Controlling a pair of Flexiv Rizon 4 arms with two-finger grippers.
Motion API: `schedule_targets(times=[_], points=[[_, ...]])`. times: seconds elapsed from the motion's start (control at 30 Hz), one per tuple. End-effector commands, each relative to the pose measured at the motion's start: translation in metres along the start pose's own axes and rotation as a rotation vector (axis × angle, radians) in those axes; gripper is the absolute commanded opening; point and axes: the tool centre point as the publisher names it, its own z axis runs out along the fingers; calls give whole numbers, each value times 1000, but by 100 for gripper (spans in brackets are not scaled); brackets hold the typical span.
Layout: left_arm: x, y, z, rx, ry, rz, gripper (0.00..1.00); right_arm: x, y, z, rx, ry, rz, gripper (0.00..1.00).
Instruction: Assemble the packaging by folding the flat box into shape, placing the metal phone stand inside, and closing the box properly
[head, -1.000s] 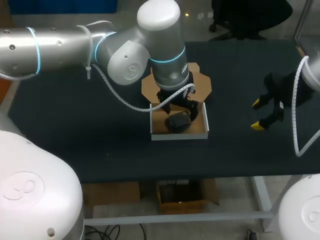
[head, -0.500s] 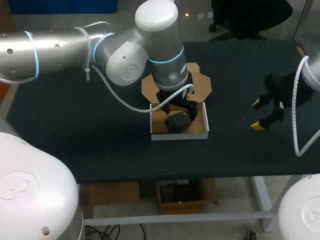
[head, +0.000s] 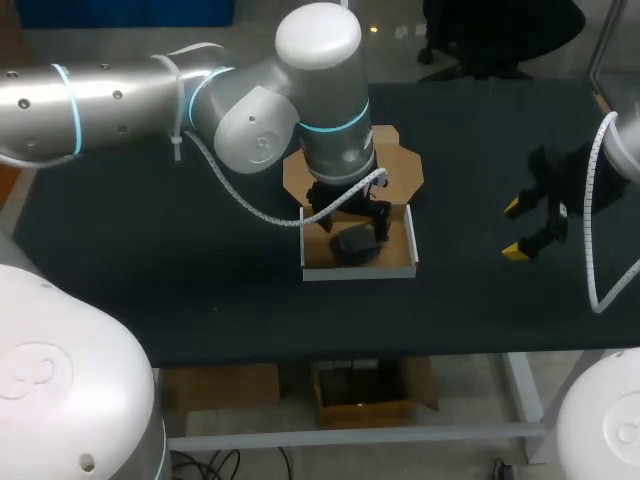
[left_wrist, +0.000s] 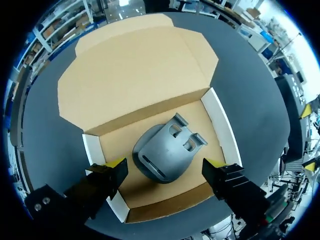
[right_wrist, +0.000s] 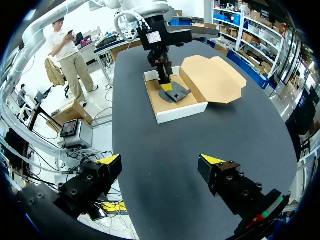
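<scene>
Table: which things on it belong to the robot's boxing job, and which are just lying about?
Job: cardboard box, its lid open; metal phone stand lying inside it; left gripper, open above the stand.
Just there: black table; right gripper, open and empty, off to the side.

Silver-grey left arm (head: 150, 90) carries glowing cyan rings (head: 72, 112) and a white coiled cable (head: 238, 198).

Head view, obscured items:
- The left arm (head: 320, 110) is covering the middle of the box lid (head: 402, 165).
- It is also overlapping the far edge of the phone stand (head: 352, 247).
- The right arm (head: 615, 160) is running off the side edge, its upper part out of sight.
</scene>
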Motion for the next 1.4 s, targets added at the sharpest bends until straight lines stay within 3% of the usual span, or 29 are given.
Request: schedule_targets(times=[0.03,0.3,0.6,1.0,1.4], points=[[7,-4,5,-11,-42,-32,100,0,0,-1,-2,3,0,100],[6,-1,8,-46,-13,-118,100,0,0,-1,-2,3,0,100],[12,9,14,-82,-13,-151,100,0,0,-1,-2,3,0,100],[35,26,21,-116,-20,-189,100,0,0,-1,-2,3,0,100],[49,47,18,-138,-76,-230,100,0,0,-1,-2,3,0,100]])
